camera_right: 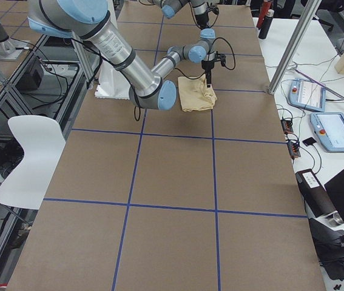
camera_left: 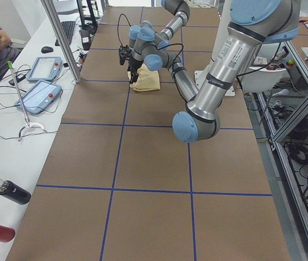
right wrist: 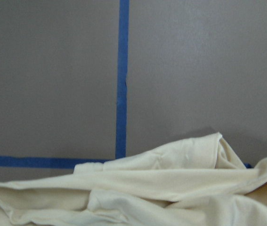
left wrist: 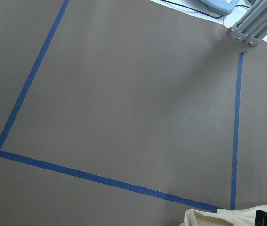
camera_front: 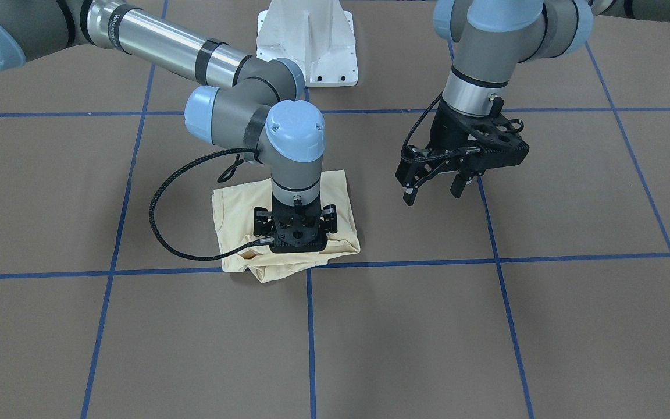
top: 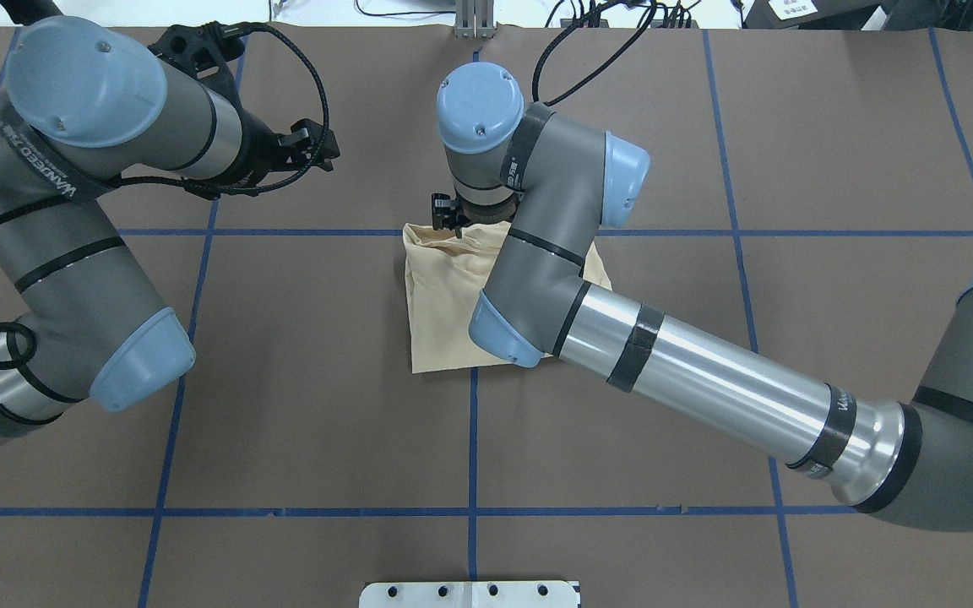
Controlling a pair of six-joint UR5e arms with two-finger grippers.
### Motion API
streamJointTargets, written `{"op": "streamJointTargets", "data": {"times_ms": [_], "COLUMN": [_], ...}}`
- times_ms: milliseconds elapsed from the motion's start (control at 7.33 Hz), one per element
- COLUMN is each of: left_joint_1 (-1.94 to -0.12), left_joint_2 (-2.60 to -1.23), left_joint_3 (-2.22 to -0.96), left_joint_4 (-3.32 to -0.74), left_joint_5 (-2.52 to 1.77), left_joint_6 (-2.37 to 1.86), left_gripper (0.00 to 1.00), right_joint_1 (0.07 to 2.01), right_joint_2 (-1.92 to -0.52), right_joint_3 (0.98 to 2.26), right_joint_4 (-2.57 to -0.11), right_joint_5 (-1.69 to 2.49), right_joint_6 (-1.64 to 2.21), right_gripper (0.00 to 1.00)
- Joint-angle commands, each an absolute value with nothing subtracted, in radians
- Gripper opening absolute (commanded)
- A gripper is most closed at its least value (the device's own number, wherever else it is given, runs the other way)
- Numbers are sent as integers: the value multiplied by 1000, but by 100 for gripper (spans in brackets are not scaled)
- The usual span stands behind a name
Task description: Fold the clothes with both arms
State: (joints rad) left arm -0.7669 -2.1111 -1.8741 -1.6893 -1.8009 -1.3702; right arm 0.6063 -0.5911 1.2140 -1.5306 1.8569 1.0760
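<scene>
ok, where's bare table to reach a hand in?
Free: the operator-side row of the brown blue-taped table, beyond the folded cream-yellow shirt. Crowded: mid-table, right black gripper open above the shirt, left black gripper hovering open beside it.

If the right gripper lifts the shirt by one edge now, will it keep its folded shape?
Probably not: the shirt looks thin and limp, its layers sagging in soft creases, so the fold would likely open and hang. It seems light for its size. A push would probably bunch it on the matte table rather than slide it whole.
</scene>
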Motion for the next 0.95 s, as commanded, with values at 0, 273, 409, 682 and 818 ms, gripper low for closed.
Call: {"op": "streamJointTargets", "data": {"times_ms": [0,273,409,682,818], "left_joint_1": [-767,-767,-767,-767,-767], "left_joint_2": [-2111,-2109,-2109,-2109,-2109], "left_joint_3": [-1878,-1878,-1878,-1878,-1878], "left_joint_4": [-1689,-1689,-1689,-1689,-1689], "left_joint_5": [-1801,-1801,-1802,-1802,-1802], "left_joint_6": [-1373,-1373,-1376,-1374,-1376], "left_gripper": [100,100,100,100,100], "right_joint_1": [594,597,603,603,603], "right_joint_2": [-585,-587,-588,-586,-583], "right_joint_3": [1204,1175,1174,1120,1065], "right_joint_4": [-1607,-1598,-1595,-1448,-1363], "right_joint_5": [1960,1954,1951,1869,1846], "right_joint_6": [1075,1059,1040,1035,1035], "right_gripper": [99,99,99,99,99]}}
